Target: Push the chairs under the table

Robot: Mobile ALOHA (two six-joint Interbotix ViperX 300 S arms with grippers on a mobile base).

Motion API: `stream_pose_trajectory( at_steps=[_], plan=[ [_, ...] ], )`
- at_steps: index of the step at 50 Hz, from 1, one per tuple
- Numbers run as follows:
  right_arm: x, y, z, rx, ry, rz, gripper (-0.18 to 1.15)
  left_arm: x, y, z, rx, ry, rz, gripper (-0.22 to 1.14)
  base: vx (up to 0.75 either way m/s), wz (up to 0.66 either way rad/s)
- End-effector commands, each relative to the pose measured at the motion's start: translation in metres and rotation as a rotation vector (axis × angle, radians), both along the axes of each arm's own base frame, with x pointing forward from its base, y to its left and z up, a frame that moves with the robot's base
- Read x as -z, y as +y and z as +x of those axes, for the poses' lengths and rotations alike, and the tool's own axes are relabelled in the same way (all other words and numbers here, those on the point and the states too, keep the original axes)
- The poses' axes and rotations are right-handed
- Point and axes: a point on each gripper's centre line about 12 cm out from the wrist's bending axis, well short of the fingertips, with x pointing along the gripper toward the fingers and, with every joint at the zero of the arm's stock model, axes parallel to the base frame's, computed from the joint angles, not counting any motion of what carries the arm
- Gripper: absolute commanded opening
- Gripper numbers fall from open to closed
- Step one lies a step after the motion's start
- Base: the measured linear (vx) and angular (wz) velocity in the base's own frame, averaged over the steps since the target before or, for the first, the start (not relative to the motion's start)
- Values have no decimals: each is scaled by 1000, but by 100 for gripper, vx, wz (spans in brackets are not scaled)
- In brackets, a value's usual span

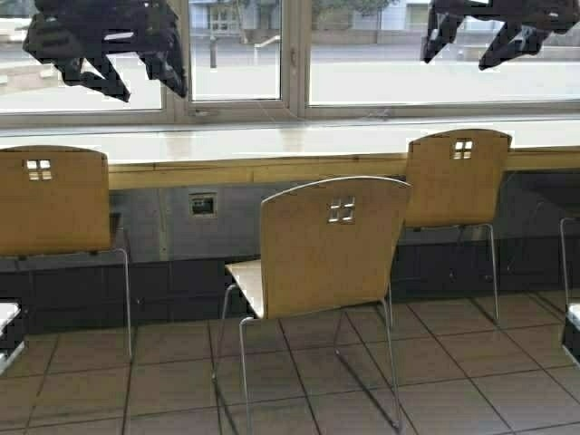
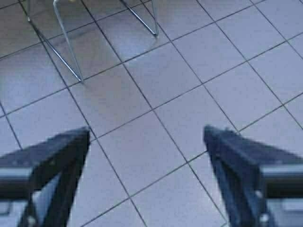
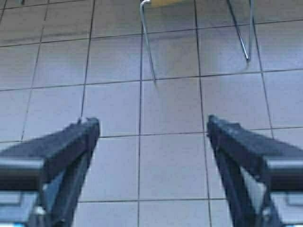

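Observation:
Three tan plywood chairs stand at the long pale-wood table (image 1: pixel 272 154) under the window. The middle chair (image 1: pixel 331 245) is pulled out onto the tiles and turned a little. The left chair (image 1: pixel 50 199) and the right chair (image 1: pixel 458 177) stand close to the table edge. My left gripper (image 1: pixel 109 45) and right gripper (image 1: pixel 498 32) hang high, above and in front of the chairs, both open and empty. The left wrist view shows my left gripper (image 2: pixel 147 135) over tiles with chrome chair legs (image 2: pixel 66 47). The right wrist view shows my right gripper (image 3: pixel 152 125) and chair legs (image 3: pixel 147 45).
Brown floor tiles (image 1: pixel 453 362) spread in front of the chairs. A dark panel wall with a socket plate (image 1: pixel 202 203) runs under the table. Another chair's chrome leg (image 1: pixel 564 263) shows at the far right edge. Robot frame parts (image 1: pixel 7 331) sit at the lower corners.

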Motion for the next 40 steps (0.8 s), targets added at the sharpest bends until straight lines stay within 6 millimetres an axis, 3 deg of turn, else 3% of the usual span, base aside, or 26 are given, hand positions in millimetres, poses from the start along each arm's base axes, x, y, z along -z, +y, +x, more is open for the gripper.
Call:
stream_pose_trajectory(
  at_steps=[1,40],
  plan=[
    [-9,2,3,-2,-26,9,99,-9,-1,4,-4,-24,-14,101,6,-16],
    [-15,3,1,37,10,90,100,-13,-4,3,-41,49,-89,101,19,-7]
  ],
)
